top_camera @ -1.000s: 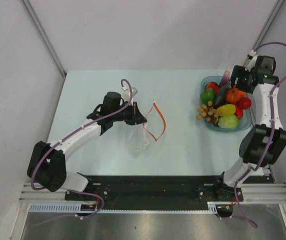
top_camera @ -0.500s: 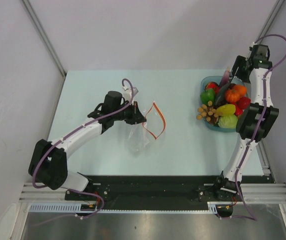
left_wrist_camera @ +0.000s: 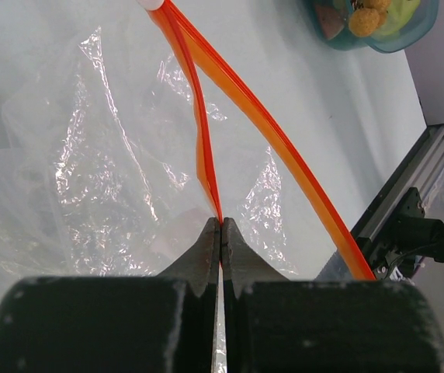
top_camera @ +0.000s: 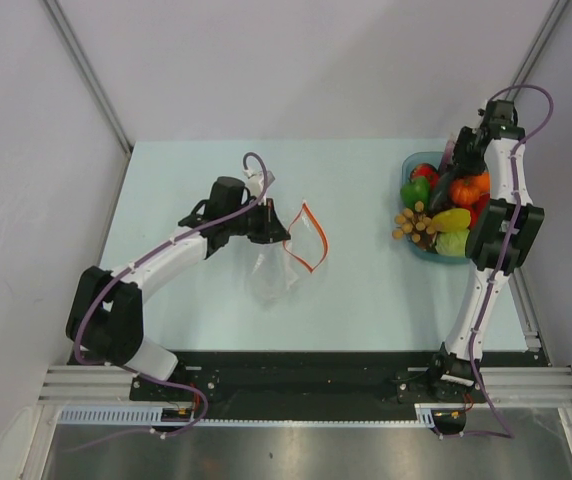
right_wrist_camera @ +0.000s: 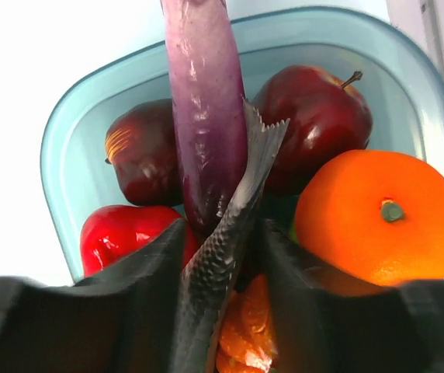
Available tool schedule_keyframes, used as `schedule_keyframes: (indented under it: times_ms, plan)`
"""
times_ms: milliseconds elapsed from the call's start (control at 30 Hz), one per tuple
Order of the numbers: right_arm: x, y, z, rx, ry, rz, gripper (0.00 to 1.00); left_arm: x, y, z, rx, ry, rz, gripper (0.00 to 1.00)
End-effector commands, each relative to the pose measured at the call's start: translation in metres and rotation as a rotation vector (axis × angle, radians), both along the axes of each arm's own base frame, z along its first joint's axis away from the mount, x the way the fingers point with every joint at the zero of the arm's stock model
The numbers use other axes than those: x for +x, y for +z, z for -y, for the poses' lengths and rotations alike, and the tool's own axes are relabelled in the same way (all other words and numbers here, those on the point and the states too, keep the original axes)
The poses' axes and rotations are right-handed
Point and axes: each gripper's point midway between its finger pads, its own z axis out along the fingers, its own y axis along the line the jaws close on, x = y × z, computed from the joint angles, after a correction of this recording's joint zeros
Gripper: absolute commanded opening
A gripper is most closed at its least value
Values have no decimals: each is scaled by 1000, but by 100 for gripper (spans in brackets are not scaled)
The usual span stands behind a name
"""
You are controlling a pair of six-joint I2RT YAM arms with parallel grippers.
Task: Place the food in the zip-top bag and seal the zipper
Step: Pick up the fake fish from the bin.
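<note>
The clear crinkly zip-top bag (top_camera: 278, 268) lies mid-table, its mouth held open as a loop. My left gripper (top_camera: 272, 231) is shut on one lip of the orange-red zipper (top_camera: 309, 240). In the left wrist view the gripper (left_wrist_camera: 220, 225) pinches that strip (left_wrist_camera: 202, 155), and the other lip (left_wrist_camera: 284, 144) arcs away to the right. The food (top_camera: 453, 218) fills the blue tray (top_camera: 418, 248) at the right. My right gripper (top_camera: 463, 160) hangs over the tray's far end. In its wrist view the gripper (right_wrist_camera: 223, 229) stands open astride a grey scaly fish (right_wrist_camera: 241, 186) beside a purple eggplant (right_wrist_camera: 202, 101).
The tray's rim (right_wrist_camera: 74, 140) holds a dark red apple (right_wrist_camera: 315, 116), an orange (right_wrist_camera: 381, 217), a red pepper (right_wrist_camera: 125, 237) and another dark red fruit (right_wrist_camera: 140, 159). A tan bunch of small balls (top_camera: 414, 225) hangs over the tray's near-left rim. Grey walls stand close behind and to the right.
My right arm has folded upright and its wrist has moved to the tray's far end, now pointing down into it. My left gripper still holds the zipper and has shifted slightly.
</note>
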Motion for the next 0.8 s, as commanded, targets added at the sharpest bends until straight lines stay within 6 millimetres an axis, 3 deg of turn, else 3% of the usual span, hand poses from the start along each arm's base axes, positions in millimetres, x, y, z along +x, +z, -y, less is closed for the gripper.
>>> schedule_keyframes:
  times_ms: [0, 33, 200, 233, 333, 433, 467, 533, 600, 667, 700, 733, 767]
  plan:
    - [9, 16, -3, 33, -3, 47, 38, 10, 22, 4, -30, -7, 41, 0]
    - [8, 20, -3, 34, -5, 52, 28, 11, 22, 3, -28, -4, 39, 0]
    - [-3, 42, -3, 56, -23, 75, 6, 12, 29, 3, -33, 2, 43, 0]
    - [-6, 55, -4, 56, -23, 98, 0, 12, 29, 3, -35, 5, 40, 0]
    - [-12, 69, -8, 104, -14, 120, 0, 10, 33, 3, -45, 8, 37, 0]
    - [-18, 98, -20, 175, 18, 179, 0, 6, 38, 2, -73, 4, 27, 0]
    - [-20, 120, -24, 184, 33, 231, 0, 5, 38, 2, -77, 7, 19, 0]
    - [-22, 138, -37, 237, 59, 279, 0, 4, 40, 0, -94, 13, 8, 0]
    - [-25, 173, -47, 248, 87, 373, 0, 3, 44, -1, -111, 13, 7, 0]
    - [-28, 196, -65, 291, 124, 439, 0, 1, 49, -2, -123, 9, 14, 0]
    - [-36, 220, -74, 303, 138, 490, 0, 3, 54, -2, -140, 12, 25, 0]
    - [-40, 219, -90, 339, 163, 490, 0, 1, 60, -3, -155, 16, 37, 0]
    - [-37, 237, -99, 367, 167, 563, 0, 1, 63, -4, -169, 20, 39, 0]
